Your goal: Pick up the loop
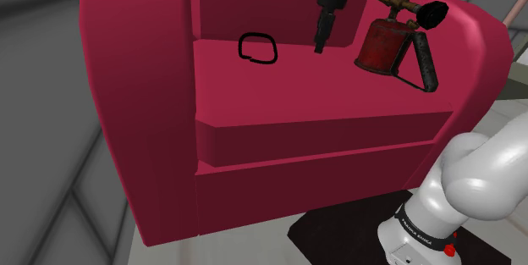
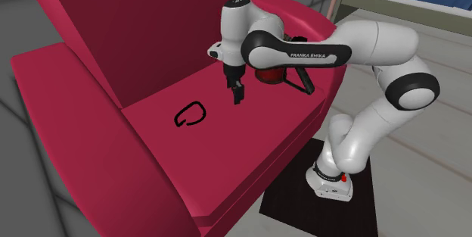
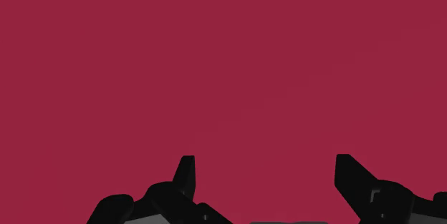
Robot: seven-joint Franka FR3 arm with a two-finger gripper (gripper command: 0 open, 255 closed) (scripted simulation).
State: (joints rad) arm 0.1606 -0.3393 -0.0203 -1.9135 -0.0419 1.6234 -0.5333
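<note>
A thin black loop (image 1: 257, 48) lies flat on the seat cushion of a crimson armchair (image 1: 321, 128); from the other side the loop (image 2: 189, 115) sits mid-cushion. My black gripper (image 1: 322, 41) hangs point-down over the cushion, to the shoulder view's right of the loop and apart from it. In the second exterior view the gripper (image 2: 237, 95) is up and right of the loop. The wrist view has the gripper (image 3: 263, 169) open, its two fingertips (image 3: 184, 169) standing well apart over bare red cushion, nothing between them.
A red blowtorch (image 1: 398, 39) with a black nozzle and dark handle stands on the seat cushion beside the chair's arm, close to the gripper. The chair's backrest (image 2: 128, 31) rises behind the seat. My stand rests on a dark mat (image 2: 318, 205) on the grey floor.
</note>
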